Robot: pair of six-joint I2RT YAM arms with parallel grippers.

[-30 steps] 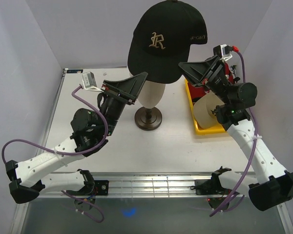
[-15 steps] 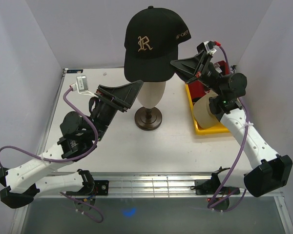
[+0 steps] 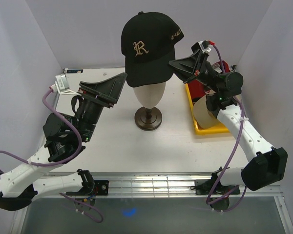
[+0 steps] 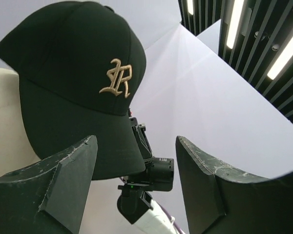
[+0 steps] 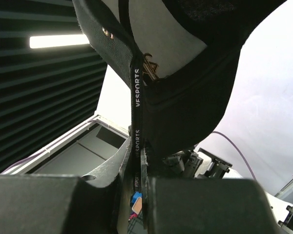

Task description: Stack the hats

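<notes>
At the cap's right-hand edge, the right gripper (image 3: 173, 67) is clamped on the black cap (image 3: 147, 46), with a strip of its fabric pinched between the closed fingers (image 5: 58, 202). The cap sits over the top of the beige mannequin head (image 3: 150, 95), which stands mid-bench (image 3: 112, 141). The left gripper (image 3: 121, 84) hovers just left of the brim with its fingers spread, apart from it. Beside the right arm, a yellow tray (image 3: 208, 130) holds a tan cap (image 3: 202, 111) and a red cap (image 3: 196, 88).

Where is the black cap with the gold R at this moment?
In the top view the black cap is at centre back, over the mannequin head, its right edge pinched by the right gripper.
</notes>
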